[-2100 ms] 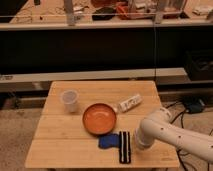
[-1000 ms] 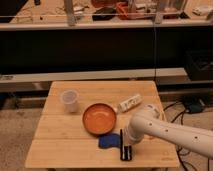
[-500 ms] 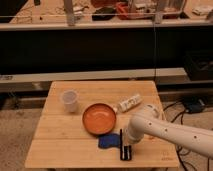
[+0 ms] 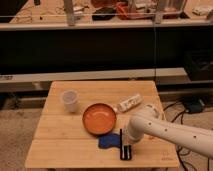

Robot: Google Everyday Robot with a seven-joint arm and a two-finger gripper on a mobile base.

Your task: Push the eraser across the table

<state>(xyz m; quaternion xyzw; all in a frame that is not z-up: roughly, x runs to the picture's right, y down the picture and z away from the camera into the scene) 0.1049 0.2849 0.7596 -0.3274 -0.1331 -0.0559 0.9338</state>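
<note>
The eraser (image 4: 124, 146), a long narrow black block, lies near the front edge of the wooden table (image 4: 60, 145), pointing front to back. It sits just right of a small blue pad (image 4: 106, 142) and in front of the orange bowl (image 4: 99, 118). My white arm reaches in from the right. Its gripper (image 4: 130, 141) is down at the eraser's right side, over its far half, and partly merges with the black block.
A white cup (image 4: 69, 100) stands at the table's back left. A white bottle (image 4: 129, 103) lies on its side behind the bowl, at the back right. Dark shelving with clutter runs behind the table. Cables lie on the floor to the right.
My arm has swung left from the table's right edge until the gripper reached the eraser. It has held there for the last second. The eraser has hardly shifted.
</note>
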